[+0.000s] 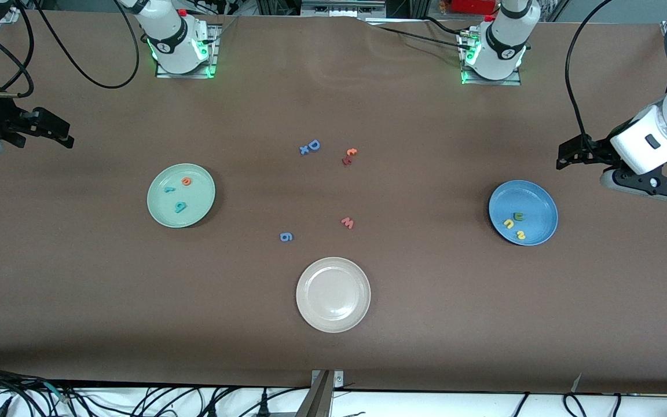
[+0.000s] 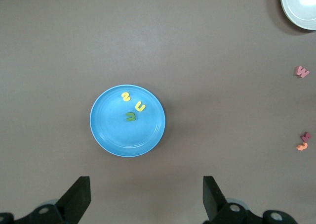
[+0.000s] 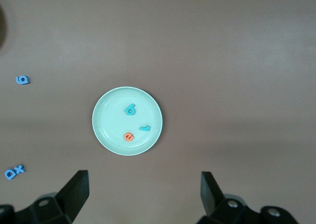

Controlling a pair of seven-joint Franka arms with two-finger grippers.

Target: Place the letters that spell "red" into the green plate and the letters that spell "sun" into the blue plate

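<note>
The green plate (image 1: 200,197) holds the letters that spell "red": an orange "e" (image 1: 186,181), a small teal "r" (image 1: 168,189) and a teal "d" (image 1: 180,207). The right wrist view looks down on this plate (image 3: 111,125) with the "d" (image 3: 130,109), "r" (image 3: 145,129) and "e" (image 3: 129,136). In the blue plate (image 1: 536,202) lie a green "n" (image 1: 519,216), a yellow "u" (image 1: 508,223) and a yellow "s" (image 1: 520,234). My left gripper (image 1: 562,159) (image 2: 146,194) hangs open and empty over bare table beside the blue plate (image 2: 111,130). My right gripper (image 1: 61,133) (image 3: 143,192) is open and empty over the right arm's end of the table.
A cream-white plate (image 1: 333,295) sits empty nearest the front camera. Loose letters lie mid-table: a blue "D" with an "x" (image 1: 310,146), an orange "t" (image 1: 351,152) touching a dark red letter (image 1: 346,160), a pink "w" (image 1: 347,222) and a blue "g" (image 1: 286,236).
</note>
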